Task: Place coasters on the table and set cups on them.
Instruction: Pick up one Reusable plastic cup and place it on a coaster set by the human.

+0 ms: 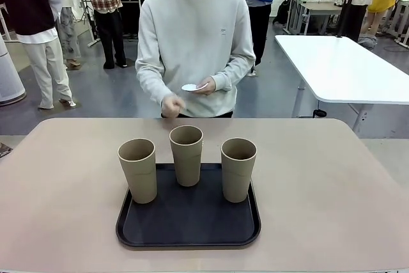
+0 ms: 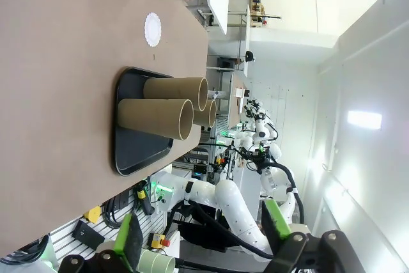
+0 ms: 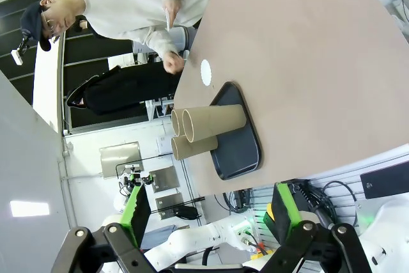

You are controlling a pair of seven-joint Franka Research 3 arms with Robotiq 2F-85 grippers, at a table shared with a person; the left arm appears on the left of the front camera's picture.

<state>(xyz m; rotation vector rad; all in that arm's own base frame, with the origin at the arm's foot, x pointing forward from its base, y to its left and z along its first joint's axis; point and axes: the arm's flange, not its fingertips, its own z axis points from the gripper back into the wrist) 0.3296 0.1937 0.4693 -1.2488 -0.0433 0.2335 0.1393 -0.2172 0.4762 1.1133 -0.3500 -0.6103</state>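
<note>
Left pincer point(image 2: 203, 238) and right pincer point(image 3: 209, 217) both gape empty, well short of three tall matte tan tapered cups point(image 3: 217, 119) upright on a black rounded-square tray point(image 3: 241, 156) ahead, while one round white lacy paper coaster point(image 3: 206, 72) lies on the beige tabletop point(image 3: 307, 62) just beyond the tray, near a person's hand point(image 3: 172, 63).

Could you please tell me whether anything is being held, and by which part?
The person's hand holds a white coaster by its edge, between the fingers. The left gripper and right gripper are open, holding nothing.
</note>
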